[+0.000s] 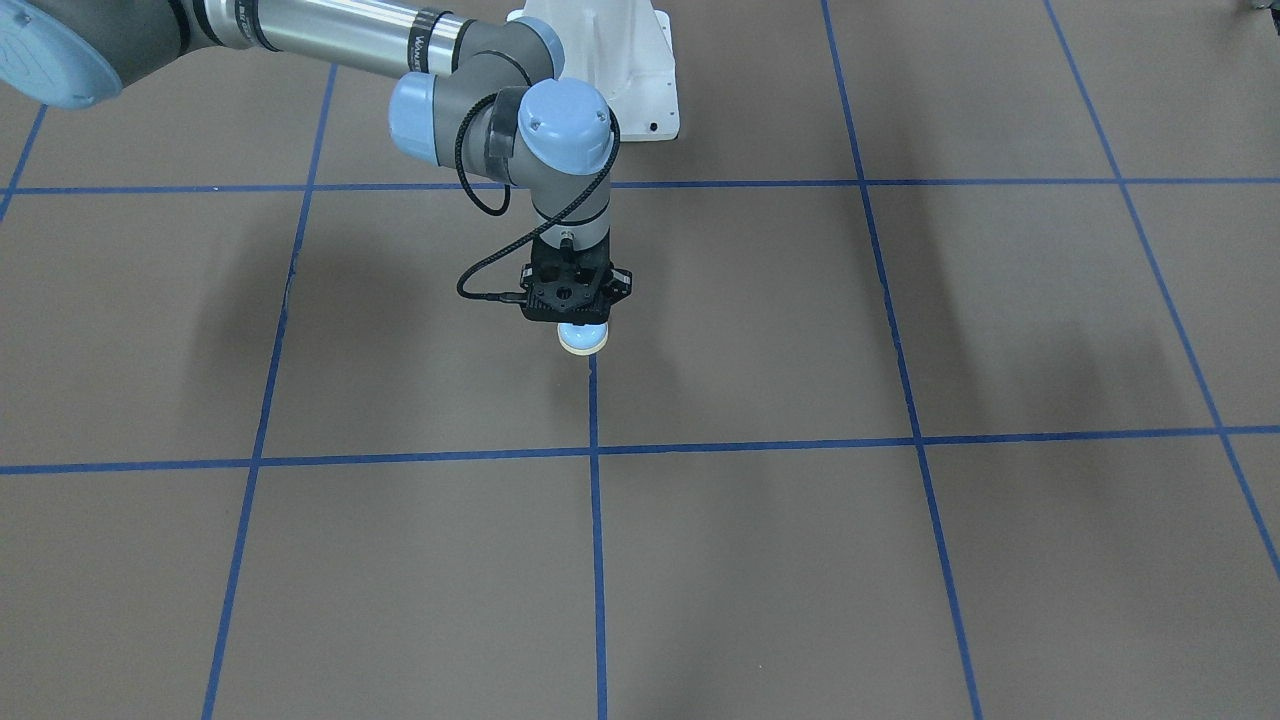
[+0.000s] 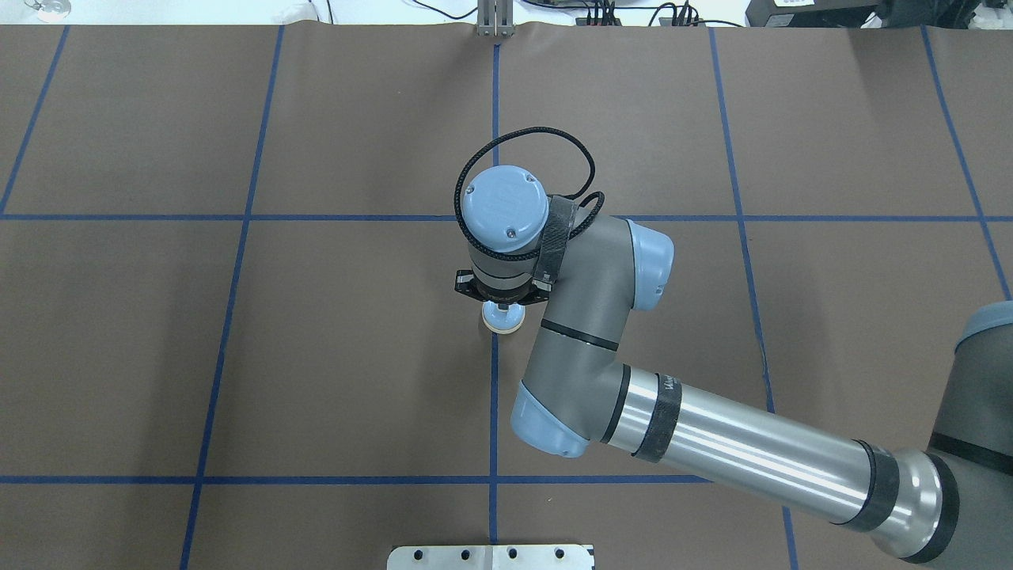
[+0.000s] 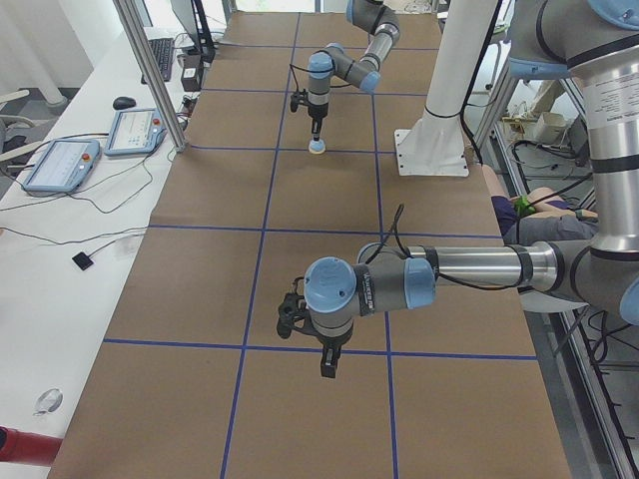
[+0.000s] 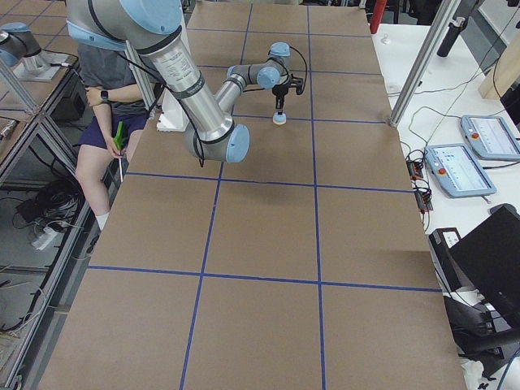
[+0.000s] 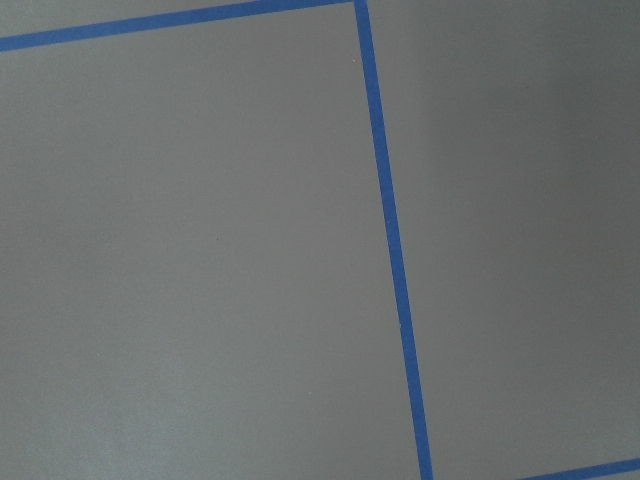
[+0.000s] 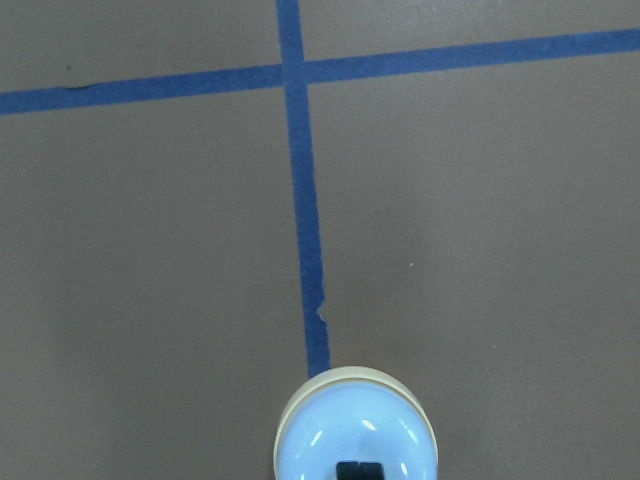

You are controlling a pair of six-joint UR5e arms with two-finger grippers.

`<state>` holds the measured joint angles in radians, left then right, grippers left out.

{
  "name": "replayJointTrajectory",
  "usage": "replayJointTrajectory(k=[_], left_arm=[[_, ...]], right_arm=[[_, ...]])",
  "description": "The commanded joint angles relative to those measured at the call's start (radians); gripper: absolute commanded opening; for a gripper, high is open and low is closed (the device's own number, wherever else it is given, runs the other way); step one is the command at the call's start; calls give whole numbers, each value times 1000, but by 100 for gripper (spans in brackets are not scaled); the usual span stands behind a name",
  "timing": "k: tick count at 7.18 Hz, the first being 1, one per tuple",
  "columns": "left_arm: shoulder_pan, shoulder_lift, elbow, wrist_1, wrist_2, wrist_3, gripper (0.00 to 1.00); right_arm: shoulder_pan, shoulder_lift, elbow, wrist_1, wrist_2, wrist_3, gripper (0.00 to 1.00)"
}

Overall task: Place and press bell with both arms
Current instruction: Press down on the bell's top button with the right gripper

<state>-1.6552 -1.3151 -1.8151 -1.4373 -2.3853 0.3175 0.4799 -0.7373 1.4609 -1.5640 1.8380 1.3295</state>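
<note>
The bell [image 1: 582,340] is a small light-blue dome on a tan base. It sits on the brown table on a blue tape line, and also shows in the overhead view [image 2: 502,319] and the right wrist view [image 6: 355,435]. My right gripper [image 2: 503,305] points straight down over it. Its dark fingertips [image 6: 358,470] are closed on the top of the dome and hide the button. My left gripper [image 3: 328,367] hangs low over the table far from the bell, and I cannot tell whether it is open or shut. The left wrist view shows only table and tape.
The white pedestal [image 1: 620,70] stands behind the bell. The right arm's elbow and forearm [image 2: 712,443] stretch over the table. A seated person [image 4: 106,97] is at the robot's side. Tablets [image 3: 60,165] and metal posts [image 3: 150,70] are at the table's far edge.
</note>
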Motion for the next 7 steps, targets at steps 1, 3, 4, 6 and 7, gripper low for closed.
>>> replayJointTrajectory(k=[1,3,4,6,7], left_arm=[[0,-1,0,0,0,0,100],[0,0,0,0,0,0,100],[0,0,0,0,0,0,100],[2,0,2,0,0,0,100],[2,0,2,0,0,0,100]], right_arm=[[0,2,4,-1,1,0,0],[3,3,88,-52,9,0,0],[3,-1,134,-85,16,0,0],[18,-8,145,-82,10,-16,99],[66,-16,150,-82,30,-53,100]])
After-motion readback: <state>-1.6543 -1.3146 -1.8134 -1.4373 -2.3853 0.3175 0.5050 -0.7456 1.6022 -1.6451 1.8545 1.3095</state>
